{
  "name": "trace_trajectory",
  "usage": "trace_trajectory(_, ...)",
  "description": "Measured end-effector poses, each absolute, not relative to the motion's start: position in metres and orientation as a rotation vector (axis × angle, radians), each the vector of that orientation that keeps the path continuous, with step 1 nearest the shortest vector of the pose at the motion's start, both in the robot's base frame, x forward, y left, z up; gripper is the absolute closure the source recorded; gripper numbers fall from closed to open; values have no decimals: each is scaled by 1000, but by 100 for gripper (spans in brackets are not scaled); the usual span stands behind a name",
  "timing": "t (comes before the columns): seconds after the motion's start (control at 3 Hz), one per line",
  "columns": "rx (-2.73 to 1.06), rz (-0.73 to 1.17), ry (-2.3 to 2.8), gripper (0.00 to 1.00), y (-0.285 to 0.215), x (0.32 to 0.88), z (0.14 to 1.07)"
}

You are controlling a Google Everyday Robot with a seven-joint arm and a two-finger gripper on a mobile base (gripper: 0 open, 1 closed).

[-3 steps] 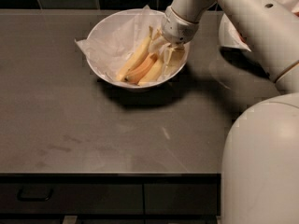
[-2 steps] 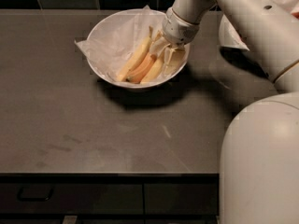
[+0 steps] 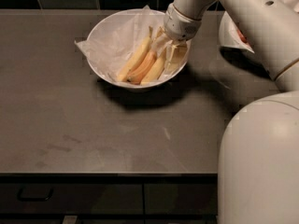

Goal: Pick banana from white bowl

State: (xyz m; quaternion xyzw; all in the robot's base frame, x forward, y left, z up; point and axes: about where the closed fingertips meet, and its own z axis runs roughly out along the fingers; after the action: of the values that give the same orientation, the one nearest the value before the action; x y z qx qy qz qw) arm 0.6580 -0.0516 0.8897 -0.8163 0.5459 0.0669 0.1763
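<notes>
The white bowl (image 3: pixel 110 29), lined with crinkled white paper, stands at the back middle of the dark counter. Three bananas lie in it side by side. The banana (image 3: pixel 135 59) is the long yellow one on the left, its stem tip pointing to the back. A shorter orange-tinted banana (image 3: pixel 143 69) lies in the middle and a paler slim one (image 3: pixel 156 69) on the right. My gripper (image 3: pixel 171 51) reaches down into the right side of the bowl, over the upper ends of the right-hand bananas and just right of the long banana's stem end.
A second white bowl (image 3: pixel 228 31) with red fruit stands at the back right, mostly hidden behind my arm. My white arm (image 3: pixel 252 27) and base (image 3: pixel 261 162) fill the right side. Dark tiles line the back wall; a drawer front runs below the counter's front edge.
</notes>
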Motion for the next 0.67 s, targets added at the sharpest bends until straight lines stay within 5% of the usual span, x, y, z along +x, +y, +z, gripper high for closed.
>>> trace_trajectory(0.67, -2278, 74, 1528, 35, -52, 670, 927)
